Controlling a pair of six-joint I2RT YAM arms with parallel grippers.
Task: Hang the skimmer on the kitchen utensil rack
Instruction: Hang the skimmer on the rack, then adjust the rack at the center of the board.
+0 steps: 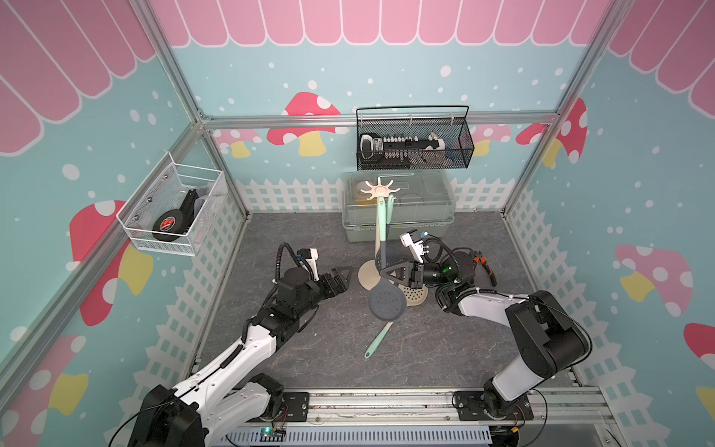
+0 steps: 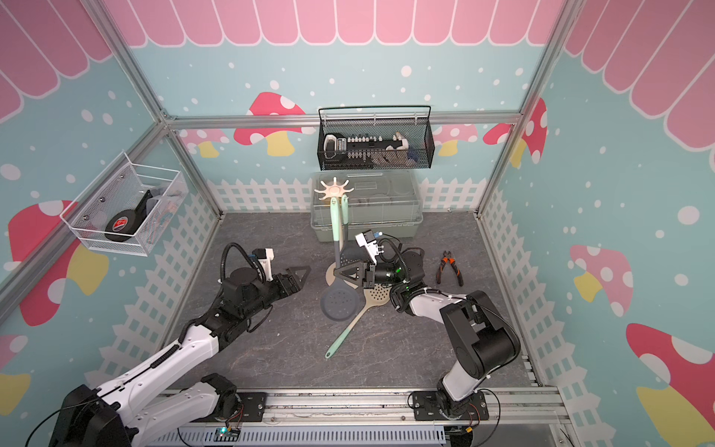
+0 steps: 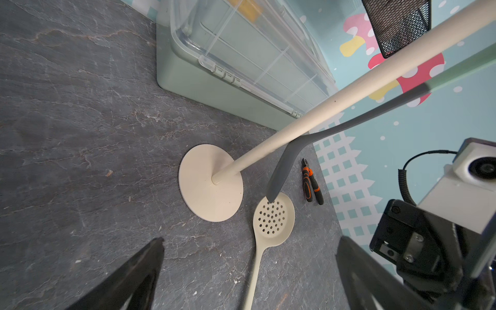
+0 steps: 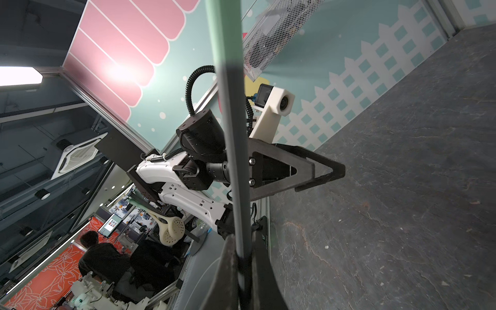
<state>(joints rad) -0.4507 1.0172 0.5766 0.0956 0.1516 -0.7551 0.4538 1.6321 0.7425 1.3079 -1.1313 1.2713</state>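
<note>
Holding the grey skimmer (image 1: 385, 300) in the right gripper (image 1: 382, 272), pinched tight on the dark stem just above the head. Seen close in the right wrist view as a dark stem (image 4: 236, 161) straight out of the grip, mint green farther up. Clear of the table (image 1: 309, 356), on the near side of the rack (image 1: 365, 275).

Long axis steep but leaning. Mint handle end up and back, right at the top disc (image 1: 381, 189) in both top views. Round head down and toward the front edge, holed face turned up to the top camera. Caught on the disc or only beside it: impossible to tell.

Left gripper (image 1: 342, 279) spread wide and empty, hovering over the table to the left of the rack, pointed toward its pole (image 3: 322, 107).

Hanging down just beside the pole: another grey utensil (image 3: 279, 171) with a mint handle, edge-on in the left wrist view, touched by neither gripper.

Flat on the table just beside the round base (image 3: 209, 188): a cream skimmer (image 3: 273, 217), holed head near the base, mint handle end toward the front, head partly under the right wrist in the top views.

Farther right on the table, orange-and-black pliers (image 2: 449, 267). Behind the rack, a pale green box (image 1: 425, 220) with a clear lid. On the walls, a black wire basket (image 1: 414, 143) at the back and a white mesh basket (image 1: 174, 209) on the left.
</note>
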